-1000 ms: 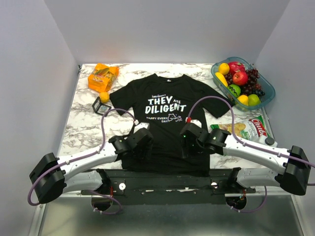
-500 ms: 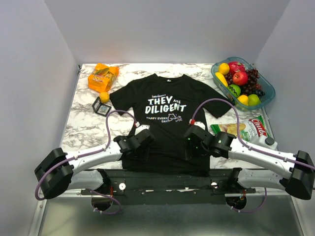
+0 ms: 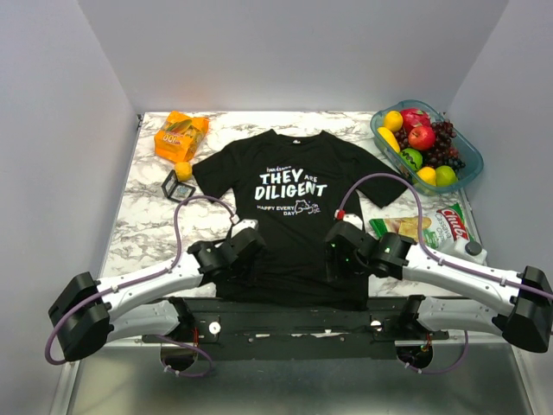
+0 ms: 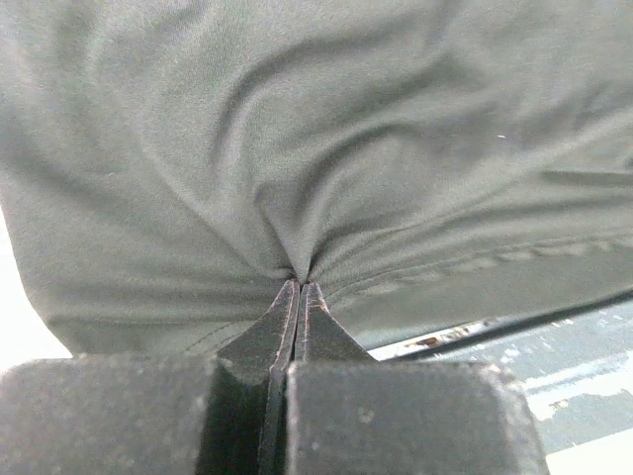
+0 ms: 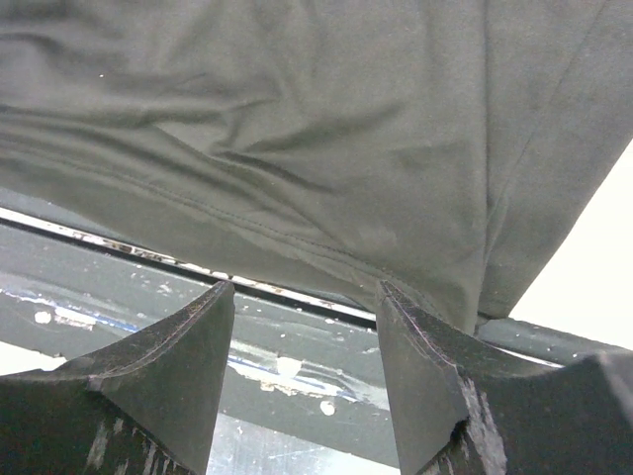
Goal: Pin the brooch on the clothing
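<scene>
- Left wrist view: the left hand [image 4: 299, 287] is closed tight, pinching a fold of the clothing [image 4: 336, 139] just above its hem [image 4: 475, 265].
- The right hand [image 5: 304, 292] gapes wide, holding nothing, over the hem's other end.
- No brooch shows in any view. With nothing to pin, a pull on that pinch would likely drag and bunch the clothing across the tabletop [image 3: 147, 229].

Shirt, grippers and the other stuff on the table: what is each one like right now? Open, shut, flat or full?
T-shirt, spread flat with the print up, puckered near the bottom edge where it is pinched.
Left gripper, shut on the T-shirt near its bottom edge.
Right gripper, open at the T-shirt's bottom edge, holding nothing.
Fruit tub, full of fruit.
Brooch, not visible in any view.
</scene>
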{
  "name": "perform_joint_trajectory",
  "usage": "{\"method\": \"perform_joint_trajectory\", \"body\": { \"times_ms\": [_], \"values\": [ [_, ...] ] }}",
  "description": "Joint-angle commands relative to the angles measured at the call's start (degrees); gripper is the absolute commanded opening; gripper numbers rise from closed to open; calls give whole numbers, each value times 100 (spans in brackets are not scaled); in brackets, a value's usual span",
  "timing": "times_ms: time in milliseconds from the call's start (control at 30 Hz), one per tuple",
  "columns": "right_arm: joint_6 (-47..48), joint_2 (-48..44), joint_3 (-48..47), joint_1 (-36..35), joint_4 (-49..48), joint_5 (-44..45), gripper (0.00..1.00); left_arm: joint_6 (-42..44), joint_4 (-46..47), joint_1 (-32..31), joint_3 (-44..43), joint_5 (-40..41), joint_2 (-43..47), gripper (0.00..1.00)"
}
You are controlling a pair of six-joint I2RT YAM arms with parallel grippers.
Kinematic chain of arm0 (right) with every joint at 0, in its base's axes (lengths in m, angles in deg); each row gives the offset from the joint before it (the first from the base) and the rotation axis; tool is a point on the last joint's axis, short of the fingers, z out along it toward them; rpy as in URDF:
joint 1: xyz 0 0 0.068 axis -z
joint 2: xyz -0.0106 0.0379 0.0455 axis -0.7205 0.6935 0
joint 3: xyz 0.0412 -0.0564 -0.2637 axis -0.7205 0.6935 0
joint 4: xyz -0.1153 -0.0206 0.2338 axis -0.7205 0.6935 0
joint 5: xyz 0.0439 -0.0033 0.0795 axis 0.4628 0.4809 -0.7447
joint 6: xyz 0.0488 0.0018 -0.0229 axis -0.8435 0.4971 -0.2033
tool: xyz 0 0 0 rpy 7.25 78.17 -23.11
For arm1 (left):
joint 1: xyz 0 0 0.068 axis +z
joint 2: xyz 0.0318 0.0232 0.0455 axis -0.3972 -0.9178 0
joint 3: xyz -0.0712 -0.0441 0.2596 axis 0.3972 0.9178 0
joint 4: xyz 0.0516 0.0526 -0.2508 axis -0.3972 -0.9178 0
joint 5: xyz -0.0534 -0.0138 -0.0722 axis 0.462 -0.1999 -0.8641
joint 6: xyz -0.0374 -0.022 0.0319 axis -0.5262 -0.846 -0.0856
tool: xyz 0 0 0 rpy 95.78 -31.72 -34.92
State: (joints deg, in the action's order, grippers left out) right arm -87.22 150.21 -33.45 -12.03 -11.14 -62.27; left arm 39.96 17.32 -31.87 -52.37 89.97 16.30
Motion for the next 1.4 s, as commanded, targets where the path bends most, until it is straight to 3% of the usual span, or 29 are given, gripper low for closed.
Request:
{"method": "perform_joint_trajectory", "body": {
  "times_ms": [0,267,667,700,767,800,900,1000,1133,1367],
  "values": [
    [-88,18,158,-6,120,318,66,-116,-369,-46,-184,-158,429,0],
    [-246,247,579,3,-65,310,67,-239,-747,-46,-61,-492,824,0],
    [-387,63,1124,-5,-495,-472,62,-372,-1222,-46,-131,-343,1044,0],
    [-378,46,1151,-6,-530,-551,62,-372,-1204,-46,-123,-361,1044,3],
    [-299,19,1151,-6,-540,-630,61,-345,-1160,-46,-149,-352,1071,23],
    [-273,10,1134,-14,-496,-683,61,-302,-1160,-37,-218,-282,1071,48],
    [-211,-130,967,-41,-321,-570,63,-108,-1317,33,-586,7,1088,89],
    [-194,-376,695,-41,30,-281,75,295,-1476,287,-1052,105,1001,99],
    [-10,-526,352,-23,137,-25,79,1077,-1258,1514,-1396,-420,799,99],
    [526,-377,114,477,-205,-68,85,2370,-1063,2695,-2240,-519,-26,99]
  ]
}}
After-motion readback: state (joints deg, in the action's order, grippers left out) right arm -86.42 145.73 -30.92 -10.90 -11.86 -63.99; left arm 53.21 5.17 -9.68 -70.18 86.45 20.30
